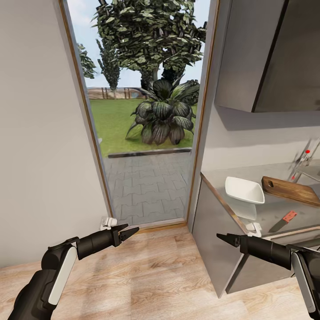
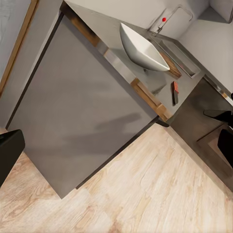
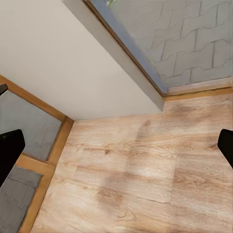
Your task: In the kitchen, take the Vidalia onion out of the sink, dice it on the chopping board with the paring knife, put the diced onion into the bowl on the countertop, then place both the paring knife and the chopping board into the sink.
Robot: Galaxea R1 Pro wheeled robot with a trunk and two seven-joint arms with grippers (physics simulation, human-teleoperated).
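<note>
On the grey countertop (image 1: 284, 213) at the head view's right, the white bowl (image 1: 243, 190) sat by the near end, the chopping board (image 1: 291, 190) just behind it near the sink (image 1: 310, 177), the paring knife (image 1: 284, 220) in front, while both grippers, left (image 1: 129, 232) and right (image 1: 225, 239), hovered empty over wooden floor (image 1: 151, 275), fingers wide apart.

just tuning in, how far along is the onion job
Nothing looks done yet. The board and knife lie on the countertop beside the bowl, which looks empty. Left hand and right hand hang over the floor, holding nothing. In hand: nothing yet. Left: fetch the onion, dice, fill the bowl, sink the tools.
</note>
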